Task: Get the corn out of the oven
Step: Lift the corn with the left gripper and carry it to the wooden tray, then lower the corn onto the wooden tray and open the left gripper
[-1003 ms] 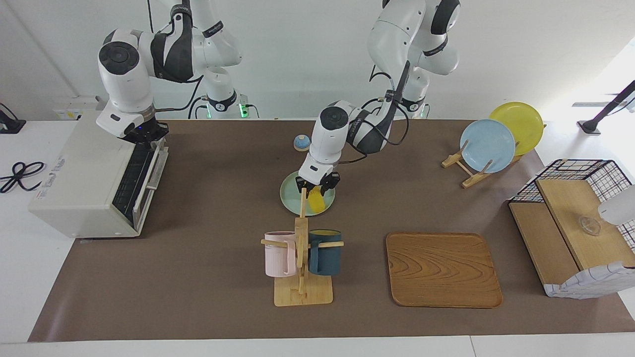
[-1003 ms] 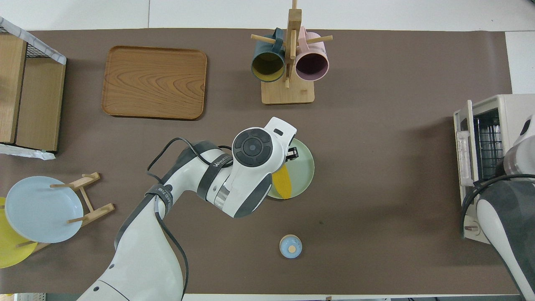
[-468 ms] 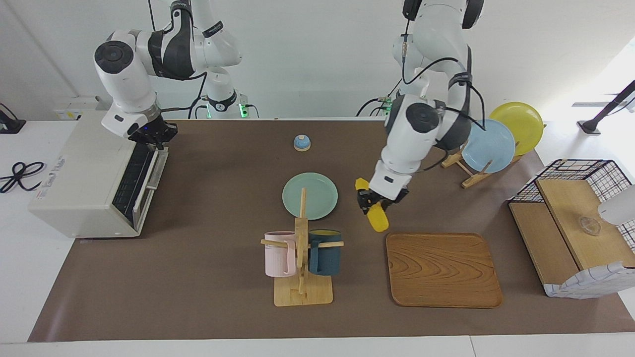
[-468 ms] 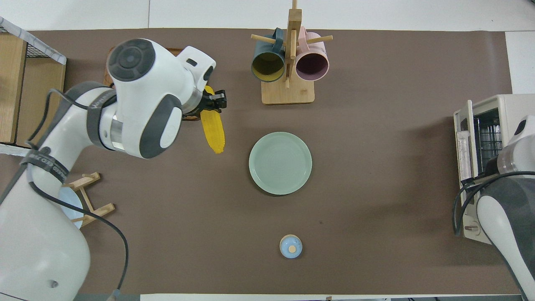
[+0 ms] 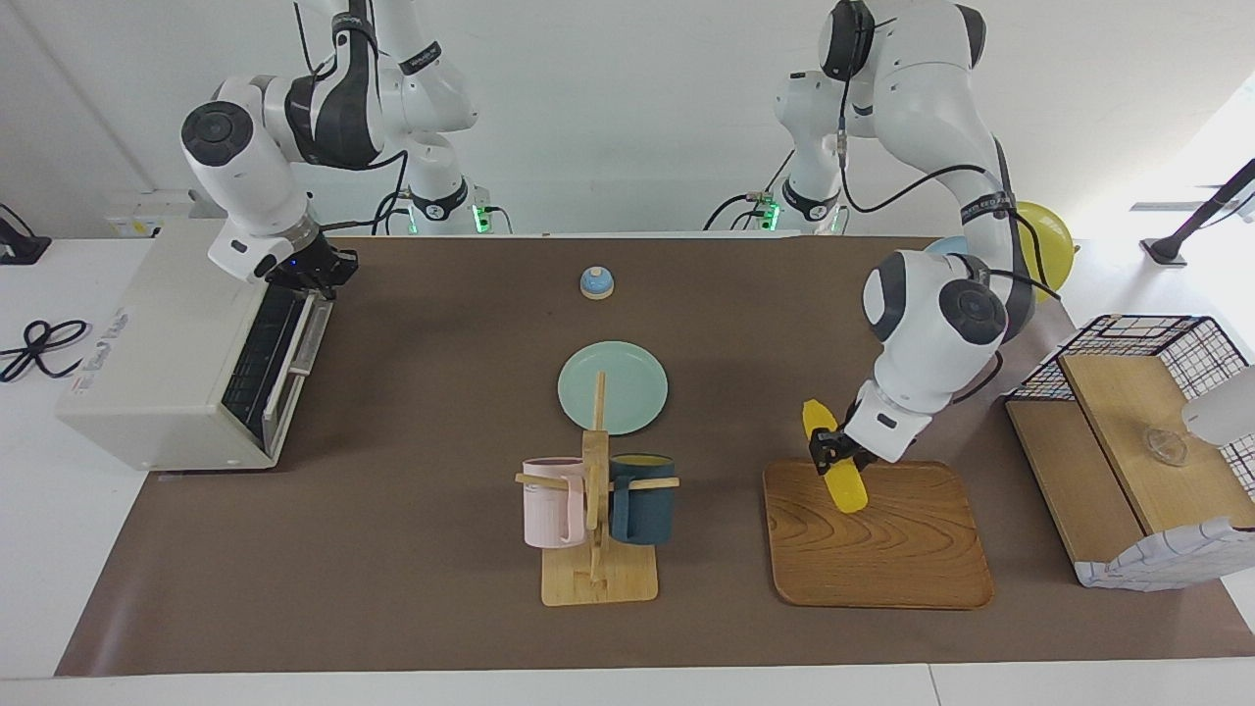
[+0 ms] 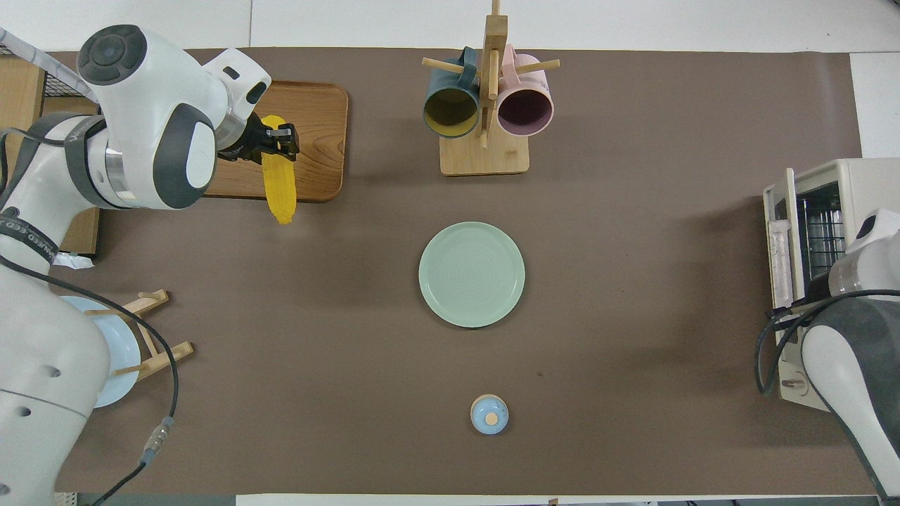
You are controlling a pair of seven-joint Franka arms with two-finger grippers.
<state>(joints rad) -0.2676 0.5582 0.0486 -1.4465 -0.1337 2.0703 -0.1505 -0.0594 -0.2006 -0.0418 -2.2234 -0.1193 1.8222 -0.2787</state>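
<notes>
I have the corn (image 5: 833, 469) pinched in the left gripper (image 5: 830, 454), held by its upper half and hanging tilted over the wooden tray (image 5: 882, 549), which lies near the edge of the counter away from the robots, toward the left arm's end. It is well out of the oven (image 5: 186, 358), which sits at the right arm's end with its door ajar. The right gripper (image 5: 316, 276) waits at the top edge of that door; I cannot tell how its fingers are set.

My worry is the release. The grip sits high on a tapered, round cob, so the lower end could swing or slip as I lower it. If I let go while it is still raised, I expect it to roll across the tray's shallow lip onto the brown mat. It also hangs near the tray's edge on the robot side, so a drop there could land half off the tray.

The facing view shows me the height: the cob's lower tip appears just above the wood, though I cannot confirm a gap. The overhead view hides that, but shows the cob (image 6: 277, 188) overhanging the tray's (image 6: 320, 116) robot-side edge, with its tip past it, and the wire rack inside the oven (image 6: 819, 232).
</notes>
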